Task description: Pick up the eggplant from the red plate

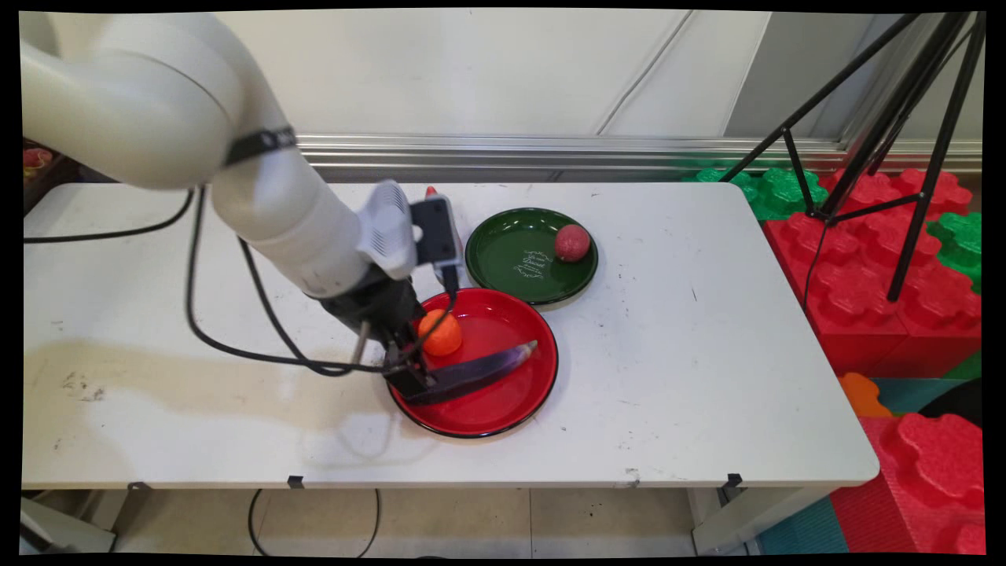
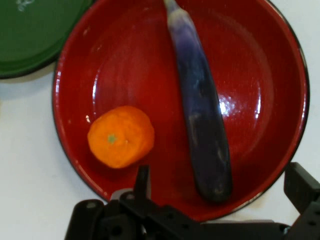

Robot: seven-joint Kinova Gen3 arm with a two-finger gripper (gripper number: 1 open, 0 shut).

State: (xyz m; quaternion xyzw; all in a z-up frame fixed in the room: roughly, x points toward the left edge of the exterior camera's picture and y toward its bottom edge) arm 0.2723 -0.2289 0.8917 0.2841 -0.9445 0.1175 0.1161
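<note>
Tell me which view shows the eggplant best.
The hand view: the eggplant lies nearly whole and unobstructed in the red plate. In the main view the gripper covers its thick end.

The thick end of the long purple eggplant [image 1: 479, 369] is covered in the main view by the black two-finger pincer [image 1: 415, 383], as is the near-left rim of the round red plate [image 1: 503, 417] beneath it. In the hand view, the eggplant's thin tip is cut off by the top edge, the red plate's [image 2: 80, 75] upper rim is lost there too, and only a corner of the round green plate [image 2: 35, 35] beside the red plate is shown. The white lettering on the green plate [image 1: 511, 236] is too small to be read.
</note>
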